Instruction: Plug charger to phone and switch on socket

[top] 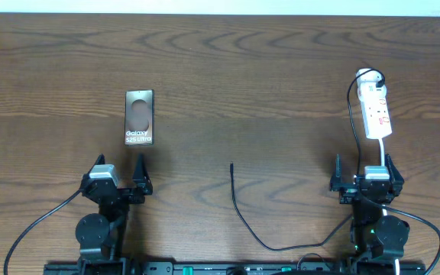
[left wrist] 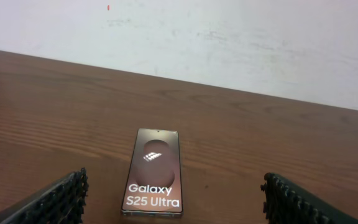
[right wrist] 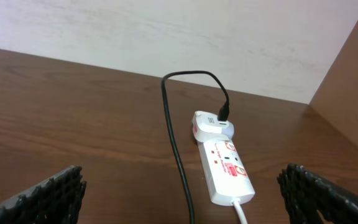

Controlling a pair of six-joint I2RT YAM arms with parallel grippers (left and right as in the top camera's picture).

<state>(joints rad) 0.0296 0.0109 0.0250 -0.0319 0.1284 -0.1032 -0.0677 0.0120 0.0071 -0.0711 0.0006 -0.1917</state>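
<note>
The phone (top: 139,118) lies flat at the left, its "Galaxy S25 Ultra" lettering facing up. My left gripper (top: 120,164) sits just short of its near end, open and empty. In the left wrist view the phone (left wrist: 154,174) lies ahead, between the wide-apart fingers (left wrist: 61,199). The white socket (top: 376,107) lies at the right, with a white adapter (right wrist: 210,124) plugged in at its far end. The black charger cable (right wrist: 173,137) leaves the adapter and passes left of the socket (right wrist: 225,165). Its free plug tip (top: 231,165) rests mid-table. My right gripper (top: 363,164) is open just short of the socket.
The socket's white cord (right wrist: 241,211) leaves its near end toward my right arm. The charger cable (top: 258,237) loops along the front of the table between the two arm bases. A pale wall (left wrist: 229,43) stands behind the table, with a wooden side panel (right wrist: 353,93) at the far right.
</note>
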